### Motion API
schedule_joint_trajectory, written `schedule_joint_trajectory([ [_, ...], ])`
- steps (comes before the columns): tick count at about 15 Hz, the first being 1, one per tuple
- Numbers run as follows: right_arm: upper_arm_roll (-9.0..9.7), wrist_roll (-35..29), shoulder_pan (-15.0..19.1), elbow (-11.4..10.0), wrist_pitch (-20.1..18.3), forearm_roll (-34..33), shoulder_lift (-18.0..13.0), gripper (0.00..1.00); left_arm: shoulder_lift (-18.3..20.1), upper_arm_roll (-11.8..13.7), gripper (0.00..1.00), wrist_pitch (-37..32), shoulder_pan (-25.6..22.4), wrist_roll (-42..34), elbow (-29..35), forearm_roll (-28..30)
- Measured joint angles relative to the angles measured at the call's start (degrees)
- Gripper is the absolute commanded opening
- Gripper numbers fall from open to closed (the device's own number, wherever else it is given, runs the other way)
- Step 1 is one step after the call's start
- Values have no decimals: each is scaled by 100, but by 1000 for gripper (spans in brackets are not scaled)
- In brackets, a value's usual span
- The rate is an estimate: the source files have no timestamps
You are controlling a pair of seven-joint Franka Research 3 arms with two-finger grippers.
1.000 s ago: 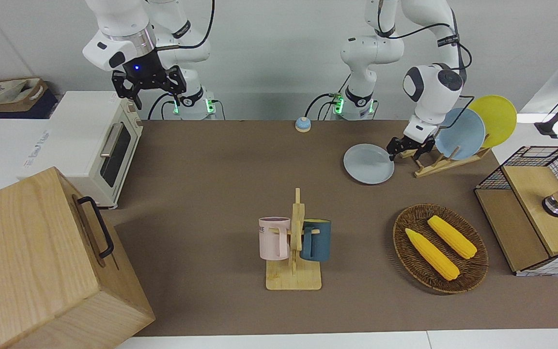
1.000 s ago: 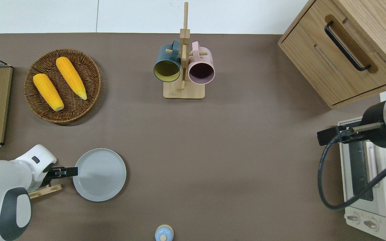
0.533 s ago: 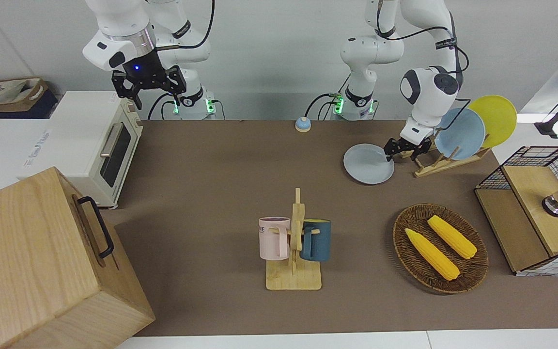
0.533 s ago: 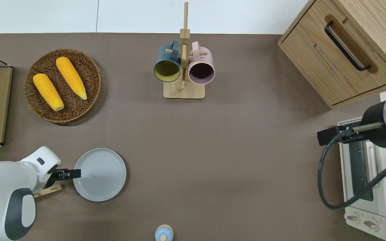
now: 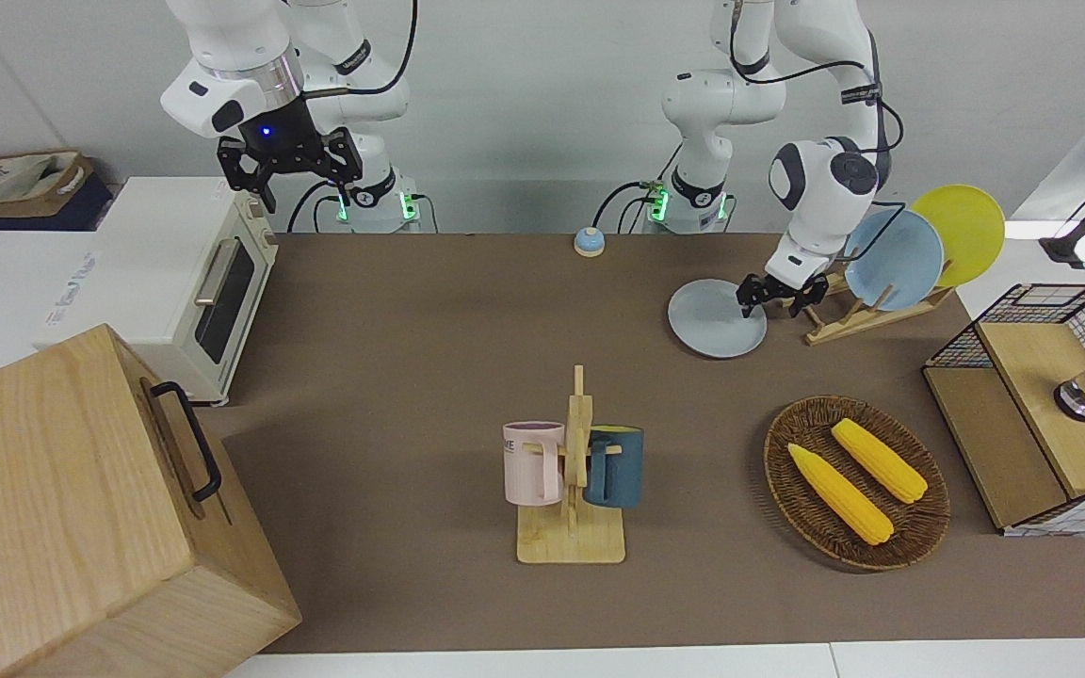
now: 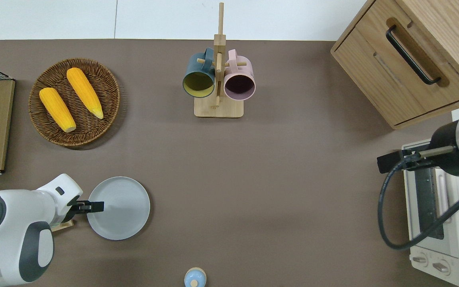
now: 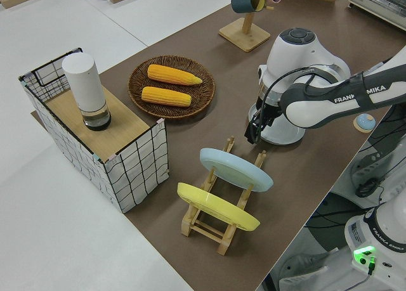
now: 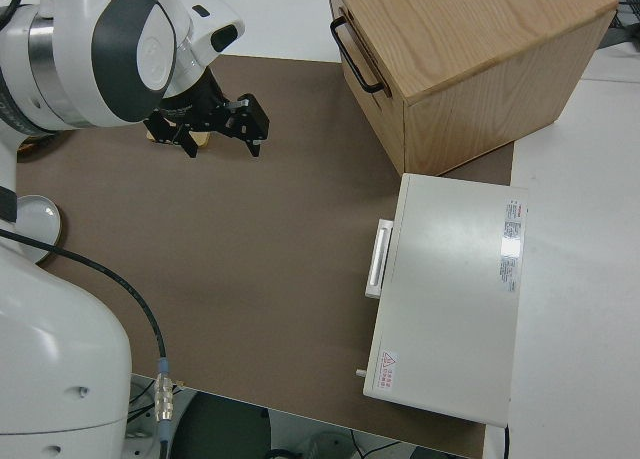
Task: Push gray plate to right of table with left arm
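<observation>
The gray plate (image 5: 714, 322) (image 6: 122, 209) lies flat on the brown table (image 5: 429, 377), near the robots and toward the left arm's end. My left gripper (image 5: 748, 305) (image 6: 96, 206) (image 7: 253, 131) is open and reaches low over the plate, its tip just inside the rim on the side toward the left arm's end. Whether the tip touches the plate I cannot tell. In the left side view the arm hides most of the plate. The right arm is parked, its gripper (image 5: 307, 196) (image 8: 222, 147) open and holding nothing.
A wooden dish rack (image 5: 858, 315) with a light-blue plate (image 5: 893, 261) and a yellow plate (image 5: 964, 231) stands beside the gray plate. A basket (image 5: 919, 527) of corn, a mug rack (image 5: 571, 541), a bell (image 5: 588, 242), a toaster oven (image 5: 208, 282), a wooden cabinet (image 5: 62, 508) and a wire crate (image 5: 1042, 405) ring the table.
The left gripper has slid from just outside the plate's rim to over its inside, toward the right arm's end. The plate has stayed where it was. The right arm has not moved.
</observation>
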State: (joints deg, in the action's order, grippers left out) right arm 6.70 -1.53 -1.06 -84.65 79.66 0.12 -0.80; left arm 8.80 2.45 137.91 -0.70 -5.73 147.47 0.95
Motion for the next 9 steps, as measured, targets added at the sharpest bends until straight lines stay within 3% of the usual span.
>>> schedule_joint_trajectory([
  [3, 0, 0, 0, 0, 0, 0, 0, 983, -143, -10, 914, 104, 142, 52, 4, 5],
  [6, 0, 0, 0, 0, 0, 0, 0, 983, -220, -8, 434, 164, 184, 76, 3, 5],
  [9, 0, 0, 0, 0, 0, 0, 0, 983, -243, -3, 69, 169, 184, 79, 3, 5],
])
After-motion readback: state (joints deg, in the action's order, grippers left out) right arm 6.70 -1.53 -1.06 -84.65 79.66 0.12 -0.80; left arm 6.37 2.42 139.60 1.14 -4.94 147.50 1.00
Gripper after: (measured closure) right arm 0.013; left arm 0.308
